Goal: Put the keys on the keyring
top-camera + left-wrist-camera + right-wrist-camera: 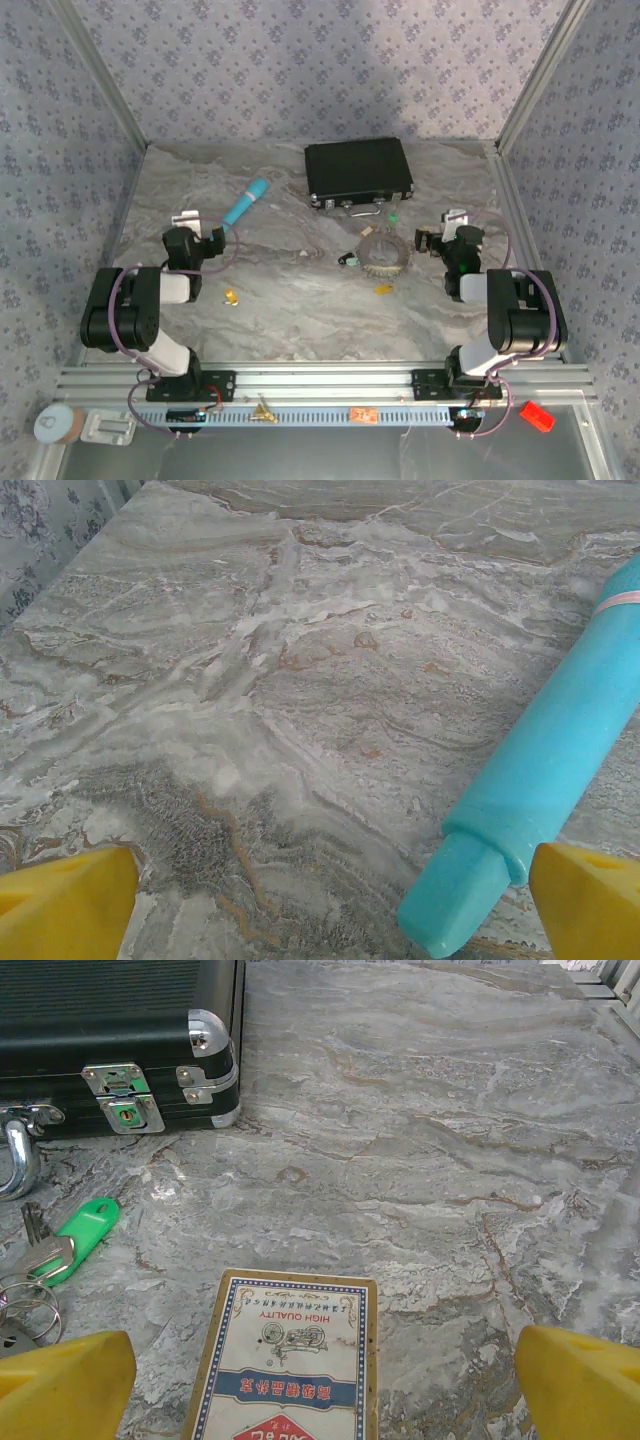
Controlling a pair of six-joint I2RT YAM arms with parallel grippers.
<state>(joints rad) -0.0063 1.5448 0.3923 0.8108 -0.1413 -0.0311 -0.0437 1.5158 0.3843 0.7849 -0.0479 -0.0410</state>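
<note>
The keyring (383,253), a grey toothed ring, lies flat right of the table's middle. Around it lie tiny keys: a green one (394,213) behind it, a dark one (348,258) at its left, an orange one (383,289) in front, and a yellow one (232,297) far to the left. The right wrist view shows the green-tagged key (75,1235) with thin wire loops (25,1305). My left gripper (203,232) (325,920) is open over bare marble. My right gripper (440,228) (320,1400) is open too, right of the keyring, with a printed card box (285,1360) lying between its yellow fingertips (60,1385).
A black case (359,170) (110,1020) with metal latches lies at the back centre. A teal cylinder (245,202) (560,750) rests just right of my left gripper. Metal frame rails (510,190) line the table's sides. A red block (536,416) sits off the near right edge.
</note>
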